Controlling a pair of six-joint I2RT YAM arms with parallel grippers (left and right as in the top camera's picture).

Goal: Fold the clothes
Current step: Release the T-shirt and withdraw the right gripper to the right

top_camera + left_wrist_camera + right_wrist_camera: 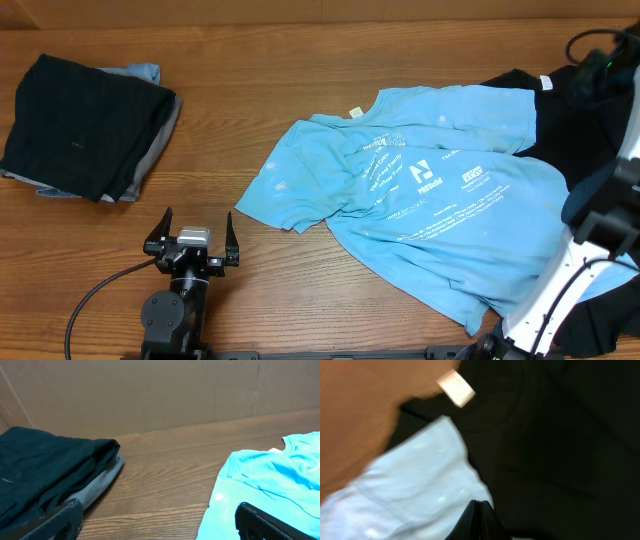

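My right gripper: jaws pressed together where the T-shirt meets the black garment. The view is too blurred to tell if cloth is pinched.
My left gripper: spread wide, holding nothing, near the shirt's sleeve.
Doing it well: I judge I need the blue edge alone, with no black caught, before lifting.
T-shirt: rumpled, print up, right of centre, overlapping the black garment.
Surface: wooden table, with a folded pile far left.
Room: plain brown wall.

One blue T-shirt, one folded pile
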